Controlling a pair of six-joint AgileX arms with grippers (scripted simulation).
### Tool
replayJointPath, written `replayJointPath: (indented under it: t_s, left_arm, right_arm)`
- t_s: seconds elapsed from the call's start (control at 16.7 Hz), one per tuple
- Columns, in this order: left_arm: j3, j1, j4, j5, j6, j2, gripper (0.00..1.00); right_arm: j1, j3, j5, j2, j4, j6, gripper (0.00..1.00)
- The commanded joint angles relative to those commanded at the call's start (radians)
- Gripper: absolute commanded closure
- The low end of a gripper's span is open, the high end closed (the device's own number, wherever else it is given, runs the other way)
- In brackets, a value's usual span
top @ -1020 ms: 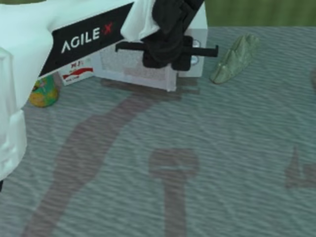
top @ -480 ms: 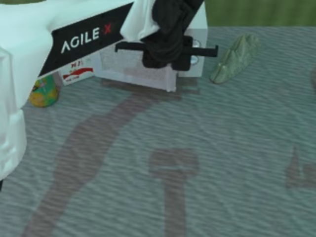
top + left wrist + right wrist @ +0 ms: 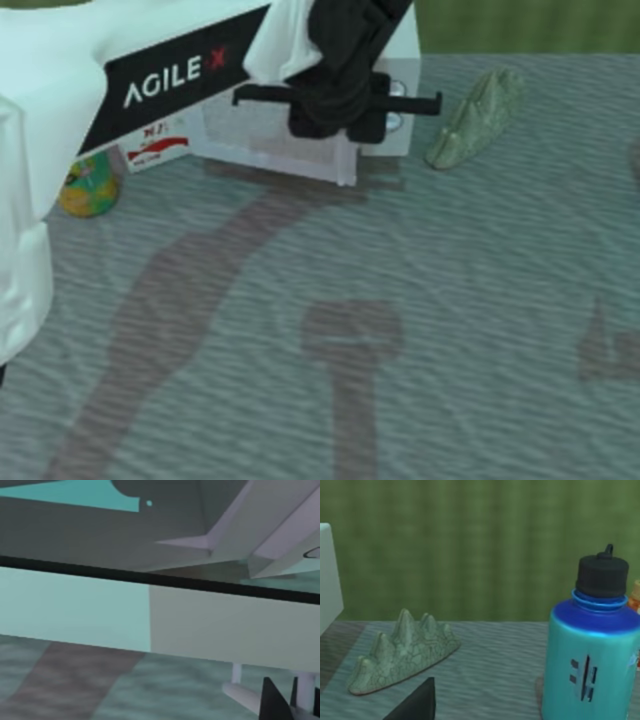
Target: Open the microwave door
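The microwave door [image 3: 275, 135] is white with grey speckled mesh. The ridged ornament [image 3: 402, 650] is pale green, crackled. The bottle [image 3: 592, 662] is blue, its cap black. The worktop [image 3: 450, 320] is grey-green, wavy.

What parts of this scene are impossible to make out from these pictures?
- Top view: the left gripper and its arm cover much of the microwave door; how far it has swung is unclear.
- Top view: the milk carton is mostly under the arm.
- Right wrist view: the blue bottle is cut off by the edge.
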Motion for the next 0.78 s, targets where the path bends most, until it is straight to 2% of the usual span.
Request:
replayJointPath:
  t_s: [0.42,0.78]
  left_arm:
    - [-0.119,0.016,0.059,0.034,0.082,-0.07,1.0]
    - [-0.127,0.017,0.063,0.036,0.087,-0.075,1.0]
  right_arm:
    - [0.0,0.0,0.0,0.0,0.0,0.0,0.0]
    - [0.0,0.0,0.0,0.0,0.0,0.0,0.0]
